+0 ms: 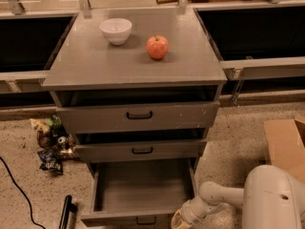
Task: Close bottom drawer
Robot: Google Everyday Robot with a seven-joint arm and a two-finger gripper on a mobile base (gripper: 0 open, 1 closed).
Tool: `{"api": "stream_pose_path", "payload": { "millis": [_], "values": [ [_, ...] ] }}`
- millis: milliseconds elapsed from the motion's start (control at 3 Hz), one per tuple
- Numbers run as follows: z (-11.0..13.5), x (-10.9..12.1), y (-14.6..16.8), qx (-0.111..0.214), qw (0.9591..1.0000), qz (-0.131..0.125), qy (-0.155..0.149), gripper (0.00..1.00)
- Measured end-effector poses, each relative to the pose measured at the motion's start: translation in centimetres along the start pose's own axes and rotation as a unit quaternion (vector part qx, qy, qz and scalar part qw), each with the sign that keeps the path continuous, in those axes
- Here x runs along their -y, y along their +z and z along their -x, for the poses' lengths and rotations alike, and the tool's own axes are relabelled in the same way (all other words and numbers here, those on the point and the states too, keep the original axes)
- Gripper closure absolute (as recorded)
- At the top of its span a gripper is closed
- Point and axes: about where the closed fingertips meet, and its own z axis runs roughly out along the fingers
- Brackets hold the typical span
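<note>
The bottom drawer [143, 187] of the grey cabinet [133, 61] is pulled far out. Its plain grey inside is empty, and its low front panel with a small black handle [145, 220] sits at the lower edge of the camera view. My white arm [267, 199] reaches in from the lower right. The gripper [180, 220] is low at the drawer's front right corner, close to the front panel, and mostly cut off by the picture's edge. The middle drawer [142, 150] and the top drawer [139, 115] each stand slightly out.
A white bowl [116, 30] and a red apple [157, 47] sit on the cabinet top. Snack packets and cans [51, 144] lie on the floor to the left. A black cable [14, 187] and a black pole [66, 213] are at the lower left. A cardboard box [286, 142] stands at the right.
</note>
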Motion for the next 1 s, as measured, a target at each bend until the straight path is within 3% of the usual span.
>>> {"api": "stream_pose_path", "payload": {
  "millis": [333, 1000],
  "values": [
    [-0.16, 0.51, -0.46, -0.003, 0.9998, -0.017, -0.001, 0.58],
    [-0.16, 0.51, -0.47, -0.003, 0.9998, -0.017, -0.001, 0.11]
  ]
}}
